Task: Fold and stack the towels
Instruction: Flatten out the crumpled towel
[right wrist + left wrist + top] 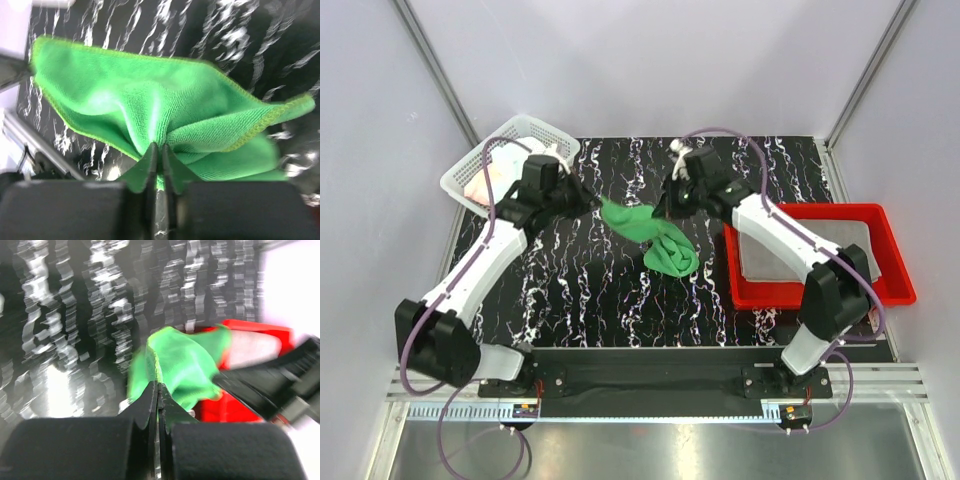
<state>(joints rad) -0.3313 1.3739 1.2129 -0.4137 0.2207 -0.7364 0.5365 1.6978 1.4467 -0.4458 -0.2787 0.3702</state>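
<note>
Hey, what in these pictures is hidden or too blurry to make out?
Top view: left arm covers part of the white mesh basket's contents.
Top view: right arm crosses the grey towel in the red tray.
Left wrist view: green towel edges motion-blurred.

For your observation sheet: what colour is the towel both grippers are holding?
The towel is bright green; the right wrist view shows it best.

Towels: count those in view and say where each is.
3. A green towel is held by the left gripper and right gripper; a grey towel lies in the red tray; a pinkish towel sits in the white basket, where more may be hidden.
</note>
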